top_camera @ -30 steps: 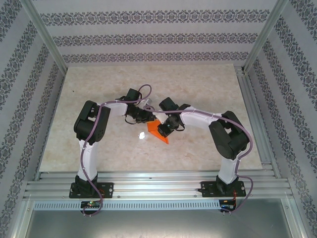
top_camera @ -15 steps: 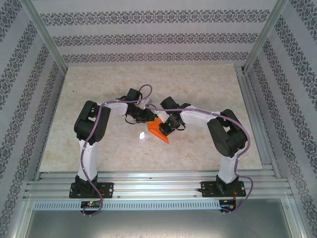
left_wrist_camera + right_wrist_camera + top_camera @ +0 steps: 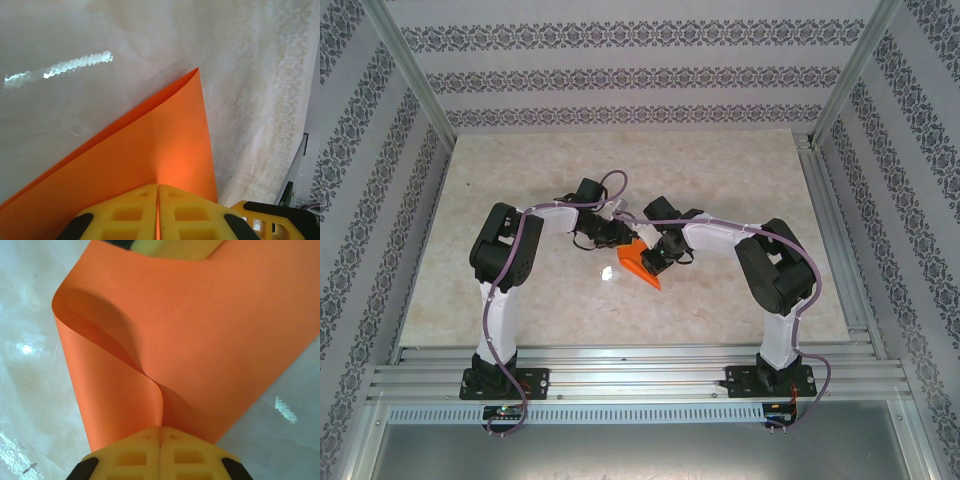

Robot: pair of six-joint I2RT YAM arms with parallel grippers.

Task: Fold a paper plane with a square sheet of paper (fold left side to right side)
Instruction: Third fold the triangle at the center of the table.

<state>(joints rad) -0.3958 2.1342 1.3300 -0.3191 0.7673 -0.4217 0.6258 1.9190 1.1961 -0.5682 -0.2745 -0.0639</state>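
Orange sheet (image 3: 636, 262) bows, uncreased, between left pincer (image 3: 158, 189) and right pincer (image 3: 160, 431); each is closed tight on an opposite edge, the right one nearer the coming fold.

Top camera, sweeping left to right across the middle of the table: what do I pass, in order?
First the left arm's black elbow → left gripper → orange sheet of paper, pinched by both grippers → right gripper → right arm's black elbow.
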